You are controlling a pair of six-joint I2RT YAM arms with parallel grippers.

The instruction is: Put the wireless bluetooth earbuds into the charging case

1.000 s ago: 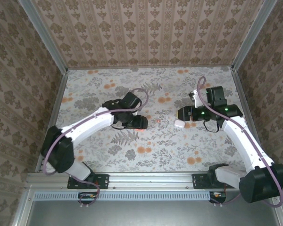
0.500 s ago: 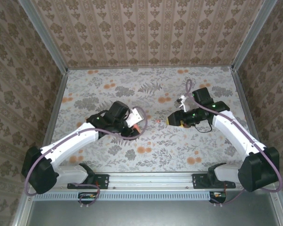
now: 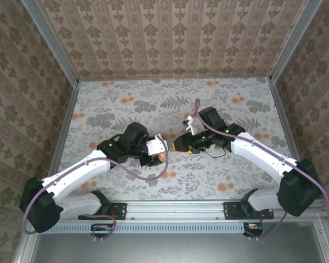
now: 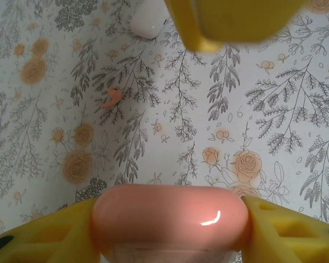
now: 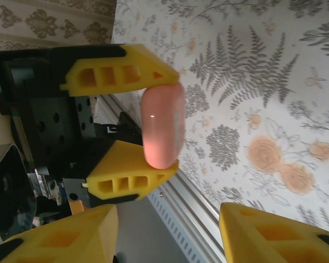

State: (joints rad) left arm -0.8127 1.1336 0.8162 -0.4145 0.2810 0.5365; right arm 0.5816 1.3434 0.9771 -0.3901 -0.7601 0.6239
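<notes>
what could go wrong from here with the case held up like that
1. The left fingers pinch the glossy, rounded case by its edges alone; a push from the other arm could twist it or pop it out.
2. The right fingers stand open, empty and close to the left ones; they might bump.
3. An earbud lies on the table among orange flower prints, so a grab could miss it.

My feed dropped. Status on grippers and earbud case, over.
Left gripper clamped on case. Right gripper open, empty, facing it. One earbud loose on table; white pebble apart from it, nothing covering it.
</notes>
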